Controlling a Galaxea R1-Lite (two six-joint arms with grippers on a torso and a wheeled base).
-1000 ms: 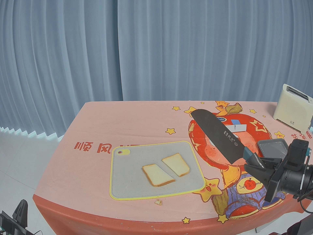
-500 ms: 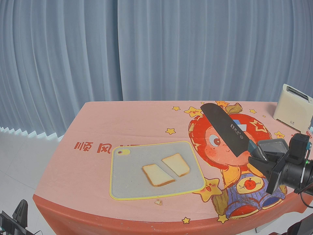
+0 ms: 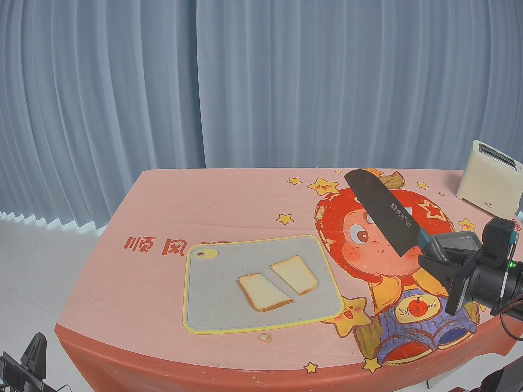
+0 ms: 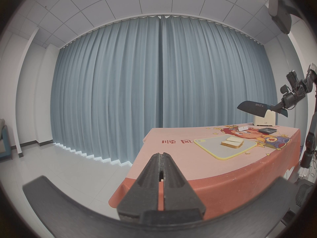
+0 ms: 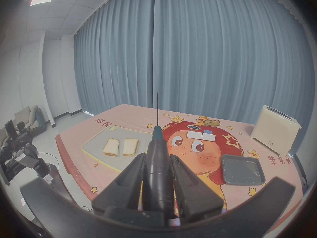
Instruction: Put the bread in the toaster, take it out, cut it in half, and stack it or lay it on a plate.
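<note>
Knife (image 3: pixel 384 210), broad matte-black blade, handle in right gripper's (image 3: pixel 430 251) grasp; 2 crusty bread halves (image 3: pixel 264 292) on grey board (image 3: pixel 218 295)

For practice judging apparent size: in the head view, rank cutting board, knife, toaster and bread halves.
1. cutting board
2. knife or toaster: unsure, the knife is held nearer the camera
3. the two bread halves look alike

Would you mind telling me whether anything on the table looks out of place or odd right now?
Only a small crumb lies on the cloth, just off the board's near edge. The two halves lie flat on the board; the right tool holds the knife above the cloth.
</note>
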